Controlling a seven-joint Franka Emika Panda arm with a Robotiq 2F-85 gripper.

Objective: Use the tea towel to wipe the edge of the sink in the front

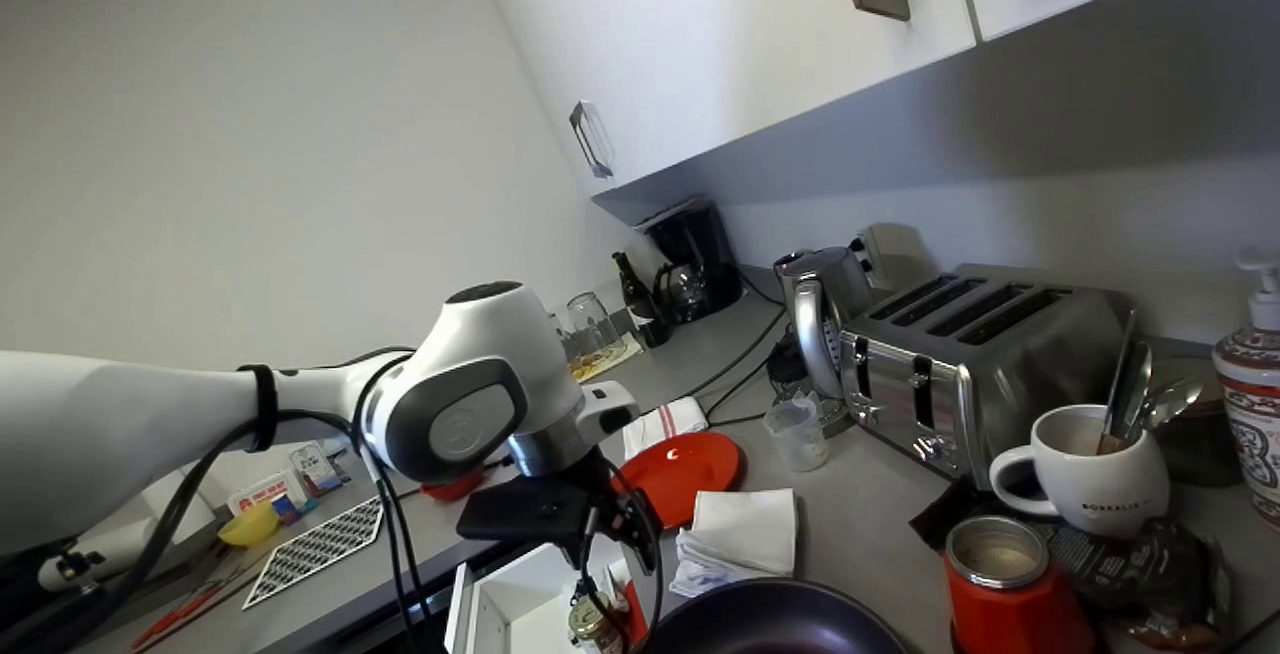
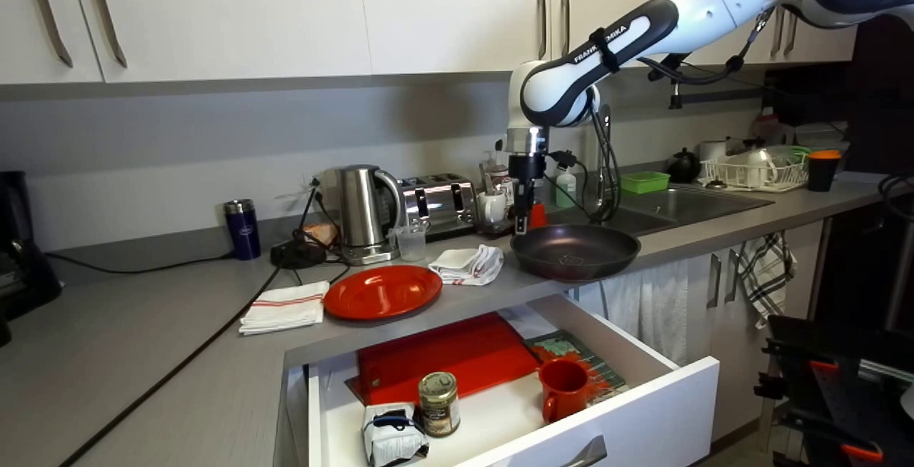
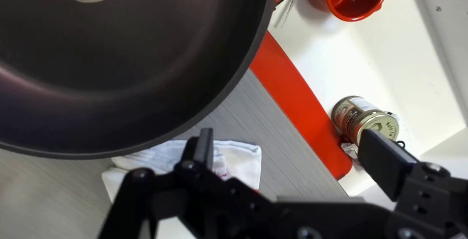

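Grey wood-grained countertop point(image 2: 107, 353) runs beneath smooth white cabinets point(image 2: 457, 10), a metal sink point(image 2: 703, 203) set into it right of centre in an exterior view. Near mid-frame, just beside a round dark frying pan point(image 2: 575, 249), lies a white tea towel point(image 2: 464, 267), red-striped, folded in soft, uneven layers; a flatter striped towel point(image 2: 285, 308) lies further left, by a glossy red plate point(image 2: 382, 293). In the wrist view the gripper point(image 3: 290, 144) has its fingers wide apart.

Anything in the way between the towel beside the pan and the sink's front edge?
Yes: the frying pan sits between that folded tea towel and the sink; lifting the towel over it looks safest.
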